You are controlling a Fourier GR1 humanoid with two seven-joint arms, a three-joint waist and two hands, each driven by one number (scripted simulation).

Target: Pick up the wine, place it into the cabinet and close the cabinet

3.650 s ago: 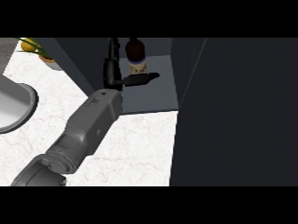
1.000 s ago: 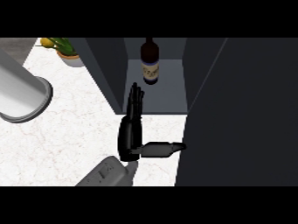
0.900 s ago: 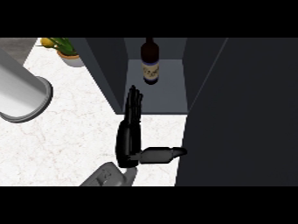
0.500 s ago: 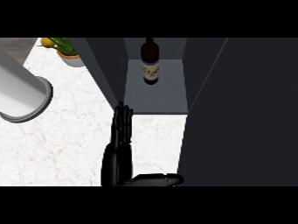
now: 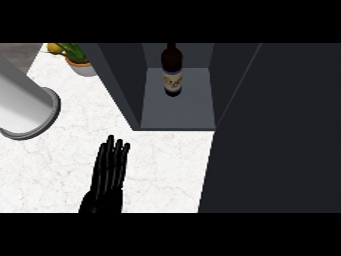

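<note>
The wine bottle [image 5: 172, 73] is dark with a pale label and stands upright at the back of the open cabinet's [image 5: 177, 112] grey floor, with nothing touching it. My left hand [image 5: 108, 175] is black and lies over the white marble counter [image 5: 47, 165], below and left of the cabinet's opening. Its fingers are straight, point up the view and hold nothing. A wide dark panel [image 5: 284, 130], apparently the cabinet's door, fills the right side. My right hand does not show.
A thick grey cylinder [image 5: 14, 102] crosses the upper left above the counter. A potted plant [image 5: 73, 57] with something yellow stands at the back left, beside the cabinet's left wall [image 5: 121, 80].
My left hand has let go of the bottle and drawn back out of the cabinet, down the view to the counter's near side. The bottle stays standing inside.
</note>
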